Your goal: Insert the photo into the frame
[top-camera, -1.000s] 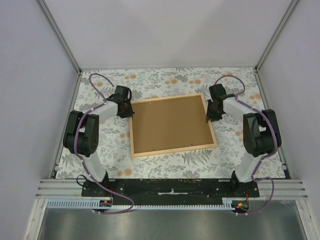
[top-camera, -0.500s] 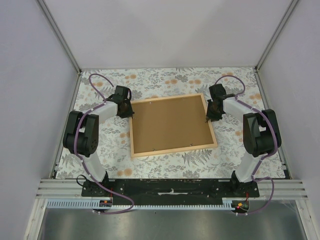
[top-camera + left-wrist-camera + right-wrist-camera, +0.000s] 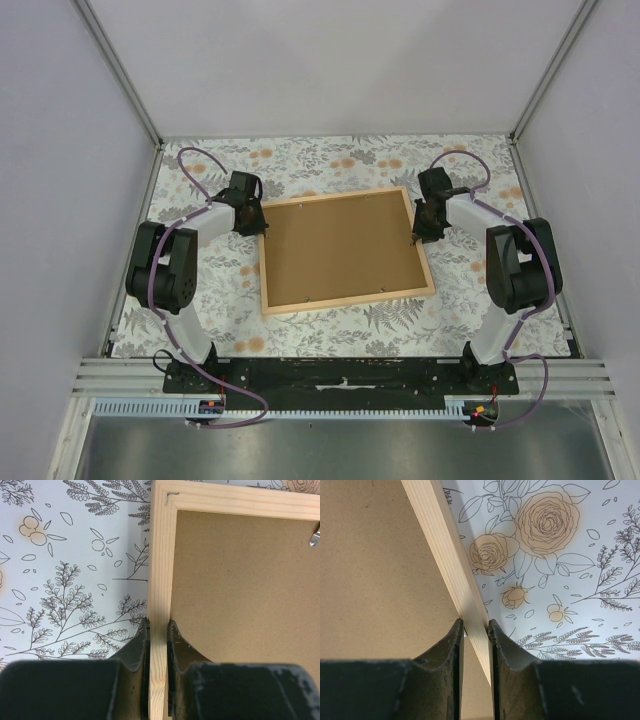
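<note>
Left fingers [image 3: 136, 647] tight on one frame [image 3: 345, 300] rail; right fingers [image 3: 451, 652] opposite.

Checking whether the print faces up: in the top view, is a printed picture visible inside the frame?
No, inside the wooden rails of the frame only the plain brown backing board shows.

A: How much of the frame [image 3: 159, 580] does the left wrist view catch?
B: One corner and parts of two rails. The rest runs off the edges, and so does a tab [image 3: 315, 536] at the right.
A: And under the board [image 3: 345, 250]?
B: Hidden (it fills the whole opening). From above, the left gripper [image 3: 262, 228] and right gripper [image 3: 418, 238] are visible at the frame's side rails.
</note>
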You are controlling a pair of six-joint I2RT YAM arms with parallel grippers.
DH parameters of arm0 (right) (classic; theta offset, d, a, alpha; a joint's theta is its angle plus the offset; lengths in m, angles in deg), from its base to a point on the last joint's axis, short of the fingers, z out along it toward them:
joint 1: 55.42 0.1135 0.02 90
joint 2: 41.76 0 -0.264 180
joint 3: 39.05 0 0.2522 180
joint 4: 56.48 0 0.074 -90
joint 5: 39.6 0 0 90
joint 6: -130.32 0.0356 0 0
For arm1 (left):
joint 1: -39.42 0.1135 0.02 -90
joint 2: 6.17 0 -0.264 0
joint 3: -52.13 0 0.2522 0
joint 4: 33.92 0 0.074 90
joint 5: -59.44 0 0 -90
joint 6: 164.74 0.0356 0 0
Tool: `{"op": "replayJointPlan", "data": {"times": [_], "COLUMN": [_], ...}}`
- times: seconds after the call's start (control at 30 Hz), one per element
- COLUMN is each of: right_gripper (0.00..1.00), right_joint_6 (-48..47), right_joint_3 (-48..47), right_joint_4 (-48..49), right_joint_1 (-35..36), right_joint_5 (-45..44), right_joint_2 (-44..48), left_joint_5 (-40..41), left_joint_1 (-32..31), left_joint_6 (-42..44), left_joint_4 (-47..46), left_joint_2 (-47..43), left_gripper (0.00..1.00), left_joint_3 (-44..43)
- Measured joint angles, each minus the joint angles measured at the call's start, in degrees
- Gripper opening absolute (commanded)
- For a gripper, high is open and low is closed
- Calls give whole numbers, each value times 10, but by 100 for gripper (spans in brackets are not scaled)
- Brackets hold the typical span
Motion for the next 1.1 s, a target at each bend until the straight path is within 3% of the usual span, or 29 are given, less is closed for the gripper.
{"op": "replayJointPlan", "data": {"times": [0.2, 0.5, 0.67, 1.0, 1.07, 1.1], "right_gripper": [0, 0, 1, 23, 33, 42], "right_joint_6": [-1, -1, -2, -22, -28, -31], "right_joint_3": [-2, -12, -18, -81, -101, -110], "right_joint_4": [-3, -13, -18, -37, -41, -42], "right_joint_1": [0, 1, 2, 1, 0, 0], "right_joint_5": [0, 14, 16, 23, 25, 25], "right_joint_2": [0, -8, -10, -52, -64, -70], "left_joint_5": [0, -1, 2, -31, -37, -38], "left_joint_1": [0, 4, 4, -16, -40, -53], "left_joint_6": [0, 2, 7, 17, 22, 23], "left_joint_4": [0, 22, 32, 38, 44, 46], "left_joint_2": [0, -1, -22, -110, -135, -144], "left_gripper": [25, 63, 71, 75, 75, 75], "left_joint_3": [0, -28, -45, -40, -28, -22]}}
